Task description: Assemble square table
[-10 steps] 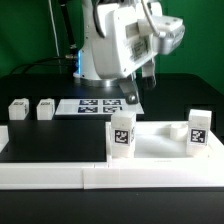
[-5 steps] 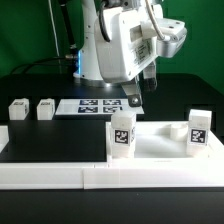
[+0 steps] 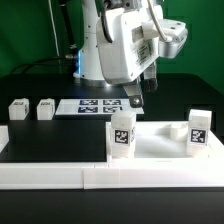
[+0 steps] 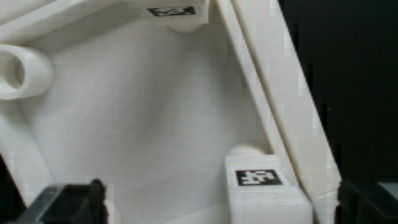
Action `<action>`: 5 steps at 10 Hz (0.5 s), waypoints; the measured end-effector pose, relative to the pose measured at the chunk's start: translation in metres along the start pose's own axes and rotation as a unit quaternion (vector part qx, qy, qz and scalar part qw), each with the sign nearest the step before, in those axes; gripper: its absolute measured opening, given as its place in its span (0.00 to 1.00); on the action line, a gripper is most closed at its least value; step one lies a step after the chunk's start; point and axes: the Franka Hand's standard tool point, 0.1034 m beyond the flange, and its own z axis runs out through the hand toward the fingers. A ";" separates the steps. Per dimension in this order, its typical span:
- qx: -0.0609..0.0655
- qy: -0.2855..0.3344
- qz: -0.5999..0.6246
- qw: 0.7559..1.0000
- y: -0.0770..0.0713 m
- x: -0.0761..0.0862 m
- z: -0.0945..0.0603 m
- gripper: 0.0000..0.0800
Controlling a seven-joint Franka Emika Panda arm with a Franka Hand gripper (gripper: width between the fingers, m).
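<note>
The white square slab lies at the exterior view's right, against the front rail. Two tagged legs stand upright on it, one at its near left corner and one at its right. Two more short legs lie loose at the left. My gripper hangs open and empty above the table behind the slab. The wrist view shows the slab, a round socket and a tagged leg below my open gripper. My dark fingers stand far apart.
The marker board lies flat behind the slab, under my gripper. A long low white border rail runs along the front and up the right side. A black mat covers the table left of the slab.
My wrist has shifted slightly toward the exterior view's right. The gripper stays open; the parts have not moved.
</note>
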 end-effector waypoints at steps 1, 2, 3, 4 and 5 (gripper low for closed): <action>0.001 0.000 -0.012 1.000 0.000 0.000 0.000 0.81; 0.017 -0.002 -0.110 0.994 -0.002 0.007 -0.003 0.81; 0.015 -0.002 -0.147 0.989 0.003 0.012 -0.003 0.81; 0.014 -0.001 -0.196 0.980 0.007 0.015 -0.004 0.81; 0.019 0.003 -0.285 0.958 0.009 0.020 -0.006 0.81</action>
